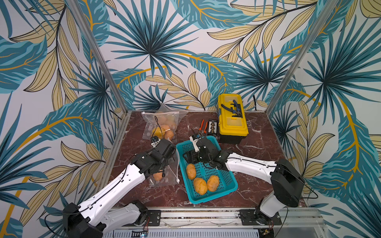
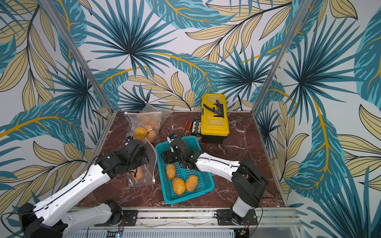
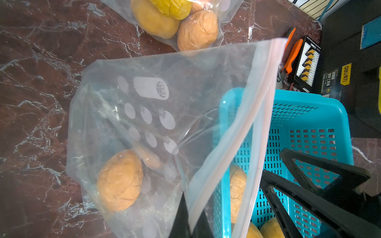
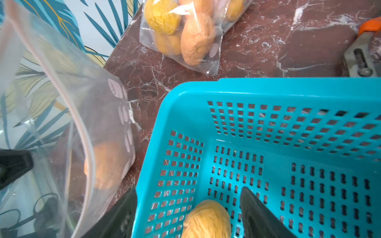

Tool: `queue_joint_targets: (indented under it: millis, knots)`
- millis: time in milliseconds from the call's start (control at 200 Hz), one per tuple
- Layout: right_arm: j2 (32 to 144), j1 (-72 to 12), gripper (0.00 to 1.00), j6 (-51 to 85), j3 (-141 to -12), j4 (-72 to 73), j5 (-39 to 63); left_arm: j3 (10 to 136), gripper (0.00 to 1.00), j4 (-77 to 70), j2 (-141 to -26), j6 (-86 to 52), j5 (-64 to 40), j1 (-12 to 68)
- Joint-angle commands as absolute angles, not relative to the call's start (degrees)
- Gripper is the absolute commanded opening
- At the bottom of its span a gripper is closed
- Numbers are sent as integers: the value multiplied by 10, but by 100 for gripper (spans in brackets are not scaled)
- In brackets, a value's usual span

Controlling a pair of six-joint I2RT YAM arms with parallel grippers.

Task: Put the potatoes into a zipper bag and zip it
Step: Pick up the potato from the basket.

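Observation:
Three potatoes [image 1: 191, 171] [image 1: 200, 186] [image 1: 213, 183] lie in the teal basket [image 1: 218, 173]. My right gripper [image 4: 188, 191] hangs open inside the basket, its fingers above and beyond the farthest potato [image 4: 206, 220], not yet around it. A clear zipper bag [image 3: 165, 103] stands just left of the basket with one potato [image 3: 119, 181] inside. My left gripper [image 3: 190, 224] is shut on the bag's rim and holds its mouth up and open beside the basket wall. In both top views the left fingertips are hidden under the wrist.
A second clear bag [image 1: 162, 125] full of potatoes lies at the back left. A yellow toolbox [image 1: 233, 117] stands at the back right. Orange-handled pliers [image 1: 203, 126] and a bit set [image 1: 212, 127] lie between it and the basket's far end. Patterned walls close three sides.

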State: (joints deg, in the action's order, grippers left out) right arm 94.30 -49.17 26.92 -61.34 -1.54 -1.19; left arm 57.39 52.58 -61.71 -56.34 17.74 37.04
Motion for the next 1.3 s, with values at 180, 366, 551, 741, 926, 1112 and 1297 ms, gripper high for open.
queue_joint_targets:
  millis: [180,366,551,741,926,1112,1297]
  knots:
    - [830,-493,79,262,-536,-82,-113,589,0,533,-611,-551,166,369]
    - [779,-493,81,273,-497,-115,-126,587,0,533,-604,-552,165,369]
    - [790,-494,88,267,-486,-119,-89,585,0,533,-600,-553,167,369]
    - [841,-494,94,265,-490,-104,-60,587,0,533,-603,-552,167,369]
    - [888,-494,98,266,-504,-80,-24,586,0,533,-604,-552,168,369]
    - [936,-494,97,271,-527,-62,3,586,0,533,-602,-554,169,369]
    - [977,-494,96,273,-550,-62,18,584,0,533,-600,-554,170,369]
